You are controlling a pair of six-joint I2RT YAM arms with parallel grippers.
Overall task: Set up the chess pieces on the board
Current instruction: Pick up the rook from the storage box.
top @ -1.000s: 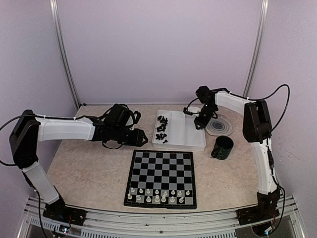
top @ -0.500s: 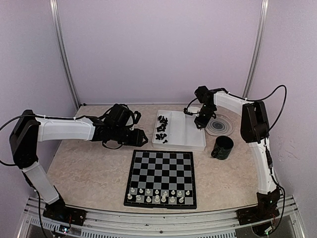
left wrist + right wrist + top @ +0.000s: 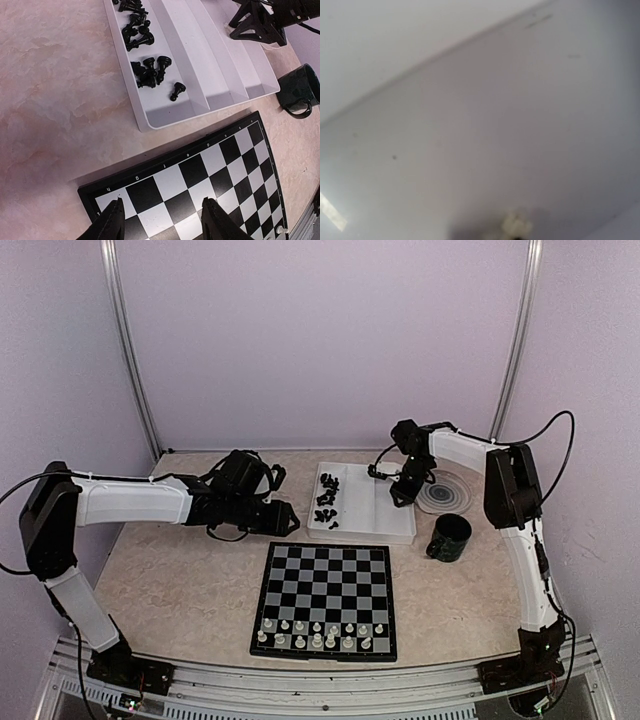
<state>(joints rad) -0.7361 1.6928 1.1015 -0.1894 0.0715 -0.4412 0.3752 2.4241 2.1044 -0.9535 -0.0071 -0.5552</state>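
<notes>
The board (image 3: 325, 585) lies at the table's near middle, with white chess pieces (image 3: 320, 633) on its two nearest rows. Black chess pieces (image 3: 327, 497) lie heaped in the left compartment of the white tray (image 3: 375, 515); they also show in the left wrist view (image 3: 147, 65). My left gripper (image 3: 162, 220) is open and empty, just above the board's far left corner (image 3: 165, 175). My right gripper (image 3: 398, 490) is low over the tray's right part. Its own view shows only blurred white tray and a small white piece (image 3: 516, 225) at the bottom edge; its fingers are hidden.
A dark green mug (image 3: 449, 537) stands right of the tray, also in the left wrist view (image 3: 297, 90). A round grey disc (image 3: 442, 492) lies behind the mug. Purple walls enclose the table on three sides.
My right gripper has barely moved over the tray. The left arm, board and pieces have not moved.
</notes>
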